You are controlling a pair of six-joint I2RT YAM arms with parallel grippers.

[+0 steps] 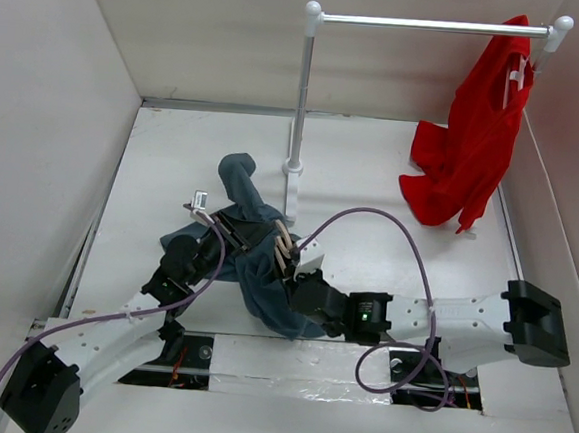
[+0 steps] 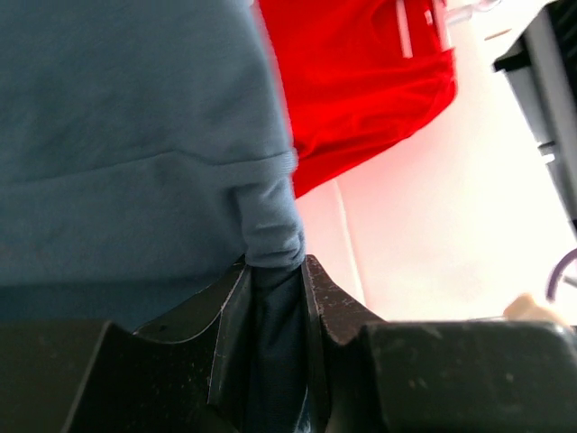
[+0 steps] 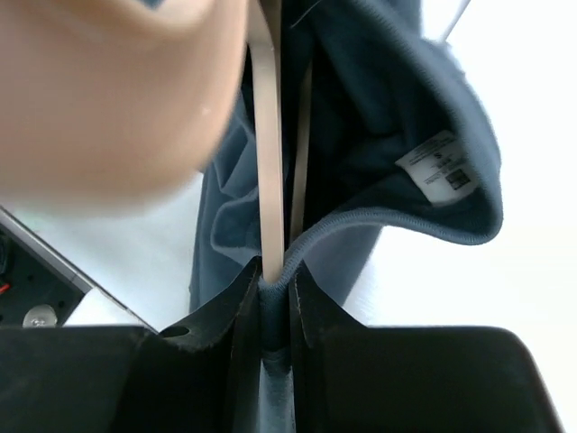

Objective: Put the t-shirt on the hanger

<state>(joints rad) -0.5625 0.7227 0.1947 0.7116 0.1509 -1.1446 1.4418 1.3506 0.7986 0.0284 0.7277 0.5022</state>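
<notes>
The slate blue-grey t-shirt [image 1: 260,274] is held up bunched off the table between my two grippers, one part trailing toward the far side. The cream hanger [image 1: 285,246] shows as pale arms poking out of the fabric. My left gripper [image 1: 220,235] is shut on a fold of the t-shirt [image 2: 135,135], seen between its fingertips [image 2: 273,267]. My right gripper [image 1: 295,273] is shut on the shirt's ribbed collar [image 3: 397,221], with a thin hanger arm [image 3: 268,135] pinched at the same spot [image 3: 275,276]. A white label [image 3: 437,167] shows inside the neck.
A silver rail [image 1: 425,25] on a white stand [image 1: 294,177] rises at the back centre. A bright red garment [image 1: 471,141] hangs from its right end down to the table and also shows in the left wrist view [image 2: 361,81]. White walls enclose the table.
</notes>
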